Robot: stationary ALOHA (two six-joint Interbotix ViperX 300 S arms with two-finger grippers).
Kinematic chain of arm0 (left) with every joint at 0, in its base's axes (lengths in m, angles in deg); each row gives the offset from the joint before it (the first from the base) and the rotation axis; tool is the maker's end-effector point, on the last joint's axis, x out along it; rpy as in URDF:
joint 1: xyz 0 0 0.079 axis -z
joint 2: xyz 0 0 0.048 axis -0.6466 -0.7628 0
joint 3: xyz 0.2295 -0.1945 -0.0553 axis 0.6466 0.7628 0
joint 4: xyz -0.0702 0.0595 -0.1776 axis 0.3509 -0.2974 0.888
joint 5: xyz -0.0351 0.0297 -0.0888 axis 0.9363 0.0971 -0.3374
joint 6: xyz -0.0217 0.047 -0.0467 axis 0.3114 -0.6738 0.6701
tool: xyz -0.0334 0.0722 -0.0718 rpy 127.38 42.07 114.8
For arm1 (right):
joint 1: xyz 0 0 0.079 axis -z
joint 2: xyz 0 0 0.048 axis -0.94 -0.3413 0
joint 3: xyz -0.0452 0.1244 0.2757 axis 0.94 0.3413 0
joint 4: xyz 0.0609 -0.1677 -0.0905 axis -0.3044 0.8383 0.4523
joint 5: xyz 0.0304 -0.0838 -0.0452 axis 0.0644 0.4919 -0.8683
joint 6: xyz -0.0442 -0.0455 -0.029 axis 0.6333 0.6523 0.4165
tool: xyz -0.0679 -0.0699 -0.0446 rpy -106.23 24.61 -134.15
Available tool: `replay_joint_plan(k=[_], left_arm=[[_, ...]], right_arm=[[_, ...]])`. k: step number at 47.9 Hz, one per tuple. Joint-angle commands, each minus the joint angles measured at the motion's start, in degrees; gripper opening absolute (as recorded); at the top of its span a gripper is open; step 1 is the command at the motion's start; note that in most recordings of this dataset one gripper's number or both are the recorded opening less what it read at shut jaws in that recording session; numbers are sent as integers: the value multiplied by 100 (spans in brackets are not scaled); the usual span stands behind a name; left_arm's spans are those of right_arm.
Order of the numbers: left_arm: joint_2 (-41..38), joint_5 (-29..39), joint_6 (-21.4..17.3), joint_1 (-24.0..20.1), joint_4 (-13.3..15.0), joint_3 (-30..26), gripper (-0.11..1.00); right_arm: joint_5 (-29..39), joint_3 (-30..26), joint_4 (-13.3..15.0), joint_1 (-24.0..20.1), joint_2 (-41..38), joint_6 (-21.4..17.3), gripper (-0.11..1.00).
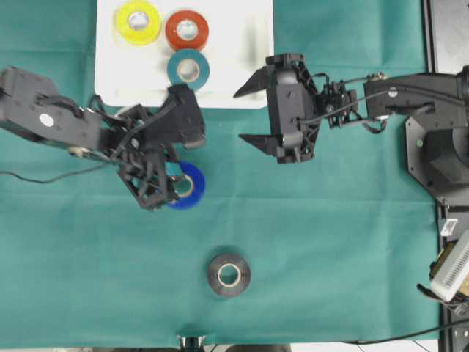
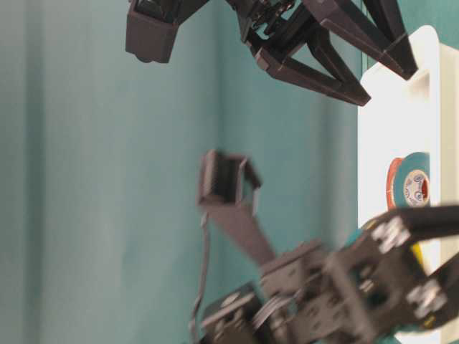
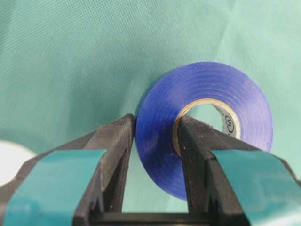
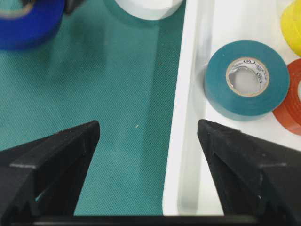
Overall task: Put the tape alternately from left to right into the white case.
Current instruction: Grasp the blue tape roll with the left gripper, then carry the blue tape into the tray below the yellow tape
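Observation:
My left gripper point(image 3: 157, 125) is shut on the blue tape point(image 3: 211, 89), with one finger outside the roll and the other in its core. In the overhead view that blue tape point(image 1: 194, 187) is at the left gripper point(image 1: 178, 187), over the green cloth below the white case point(image 1: 242, 59). Yellow tape point(image 1: 138, 22), red-orange tape point(image 1: 187, 29) and teal tape point(image 1: 188, 69) lie in the case. Black tape point(image 1: 229, 275) lies flat near the front. White tape point(image 4: 149, 7) shows on the cloth beside the case. My right gripper point(image 1: 242, 116) hangs open and holds nothing, over the case's rim point(image 4: 188, 117).
Green cloth point(image 1: 330, 242) covers the table. The right arm's base point(image 1: 440, 154) and a pale device point(image 1: 451, 268) stand at the right edge. The left arm point(image 1: 51, 117) stretches over the cloth just below the case's left corner.

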State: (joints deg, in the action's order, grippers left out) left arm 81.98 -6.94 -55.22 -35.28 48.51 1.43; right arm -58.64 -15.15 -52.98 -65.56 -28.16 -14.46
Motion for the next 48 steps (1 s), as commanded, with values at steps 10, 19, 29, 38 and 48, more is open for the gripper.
replay_joint_plan(k=[10, 19, 29, 38, 48], left_arm=[[817, -9, -70, -378, -26, 519, 28], [1081, -9, -387, -756, -35, 738, 28], [1187, -9, -773, -1239, -26, 835, 28], [1195, -26, -1063, -1670, -26, 853, 28], [1178, -62, -1371, -2188, -26, 896, 28]], right_arm=[[-53, -62, -9, -9, 123, 0, 82], [-53, -62, -9, -9, 123, 0, 82], [-53, -53, -9, -9, 132, 0, 82], [-53, -53, -9, -9, 132, 0, 82], [-53, -53, -9, -9, 132, 0, 82]])
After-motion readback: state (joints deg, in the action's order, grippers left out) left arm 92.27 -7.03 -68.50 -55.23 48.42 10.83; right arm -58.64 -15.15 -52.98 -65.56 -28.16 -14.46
